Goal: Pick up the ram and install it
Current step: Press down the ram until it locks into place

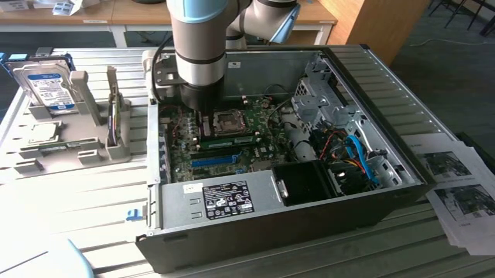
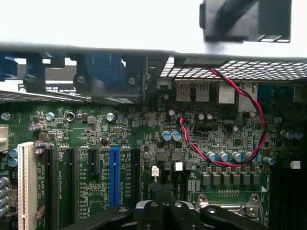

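The gripper (image 2: pixel 163 211), pressed together and empty, bears down beside the CPU socket (image 1: pixel 229 120), apparently to seat the ram (image 1: pixel 229 141).

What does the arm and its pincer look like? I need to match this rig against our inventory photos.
The arm is built of thick grey tubular segments with light blue caps at the joints. A black wrist section narrows toward the pincer, with a black cable looping along its side. In the wrist view the pincer is glossy black, with rounded linkage arms and visible pivot screws.
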Controlling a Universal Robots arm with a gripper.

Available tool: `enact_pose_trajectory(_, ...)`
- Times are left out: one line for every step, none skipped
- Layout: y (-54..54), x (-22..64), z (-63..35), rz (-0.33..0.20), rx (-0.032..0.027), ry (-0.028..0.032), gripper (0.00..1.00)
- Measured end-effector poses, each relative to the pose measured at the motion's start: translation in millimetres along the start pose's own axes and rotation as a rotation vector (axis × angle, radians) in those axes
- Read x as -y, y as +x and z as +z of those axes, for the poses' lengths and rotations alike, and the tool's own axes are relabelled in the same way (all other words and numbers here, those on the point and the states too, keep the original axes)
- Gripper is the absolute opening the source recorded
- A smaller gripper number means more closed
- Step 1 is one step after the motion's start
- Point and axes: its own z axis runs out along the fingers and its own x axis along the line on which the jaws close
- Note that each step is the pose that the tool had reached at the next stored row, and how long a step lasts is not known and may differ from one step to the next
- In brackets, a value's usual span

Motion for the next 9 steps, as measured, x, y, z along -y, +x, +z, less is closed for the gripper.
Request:
enact_pose_trajectory(0.0, 0.0, 0.0, 0.0, 0.0, 0.0, 0.09)
enact_pose_trajectory(0.0, 0.0, 0.0, 0.0, 0.0, 0.0, 0.09)
enact_pose_trajectory(-0.1, 0.1, -0.3, 0.0, 0.0004, 0.0002, 0.09)
enact_pose_trajectory(-0.2, 0.2, -1.1, 0.0, 0.0015, 0.001, 0.09)
enact_pose_trajectory(-0.3, 0.3, -2.6, 0.0, 0.0014, 0.0011, 0.09)
enact_pose_trajectory(-0.3, 0.2, -5.0, 0.0, 0.0006, 0.0004, 0.09)
enact_pose_trajectory(-0.4, 0.3, -7.2, 0.0, 0.0004, 0.0002, 0.09)
enact_pose_trajectory(-0.5, 0.3, -9.3, 0.0, 0.0005, 0.0003, 0.09)
enact_pose_trajectory(-0.6, 0.4, -11.9, 0.0, 0.0005, 0.0003, 0.09)
